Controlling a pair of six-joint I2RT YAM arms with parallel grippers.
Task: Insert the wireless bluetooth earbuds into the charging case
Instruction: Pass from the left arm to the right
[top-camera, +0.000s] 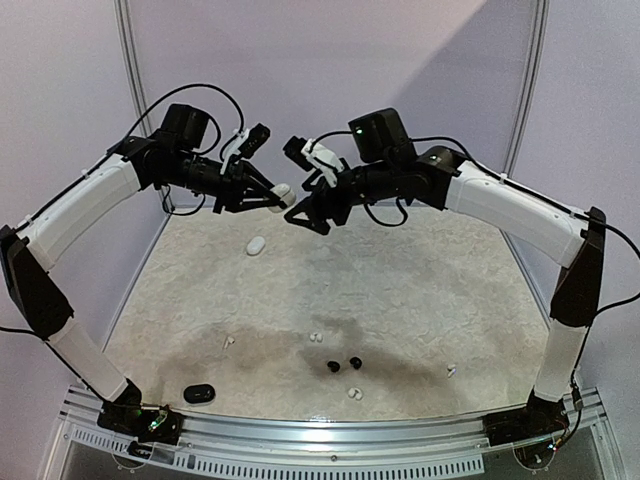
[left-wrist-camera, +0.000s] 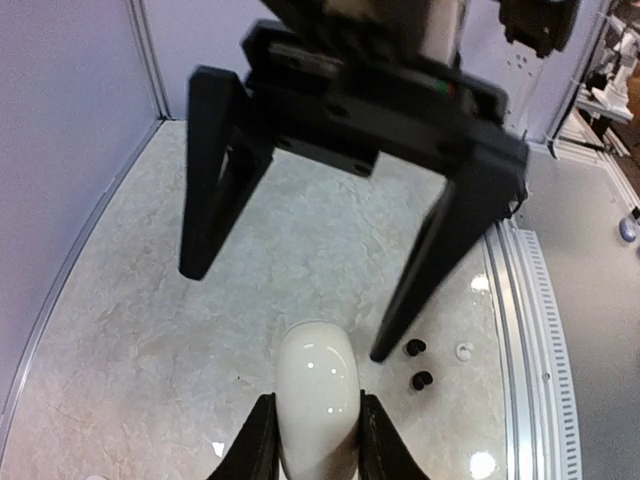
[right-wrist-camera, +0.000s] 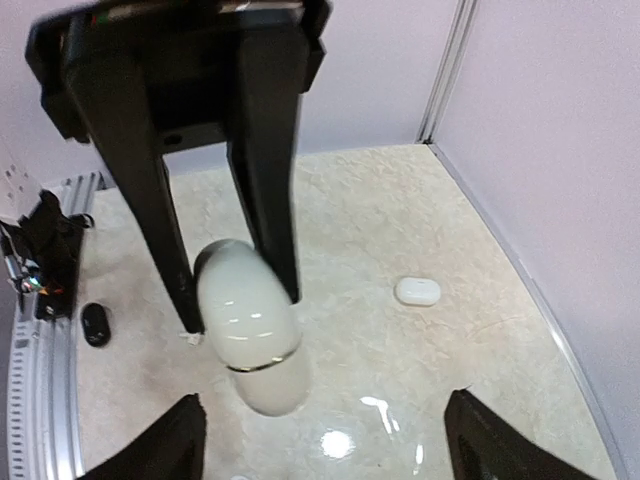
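The wireless bluetooth earbuds (top-camera: 333, 367) lie scattered near the front of the table (top-camera: 420, 290) in the top view, the black pair together. High above, the left gripper (top-camera: 281, 196) carries the white charging case (top-camera: 285, 189). The left wrist view shows that case clamped between its fingers. In the right wrist view, the right gripper (right-wrist-camera: 330, 440) is spread wide, touching nothing. The buds look tiny, light and glossy, so probably slippery: pinch gently across the body.

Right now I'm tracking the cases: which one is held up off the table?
The white case clamped in the left gripper, up in mid-air. The other white case and the black case lie on the table.
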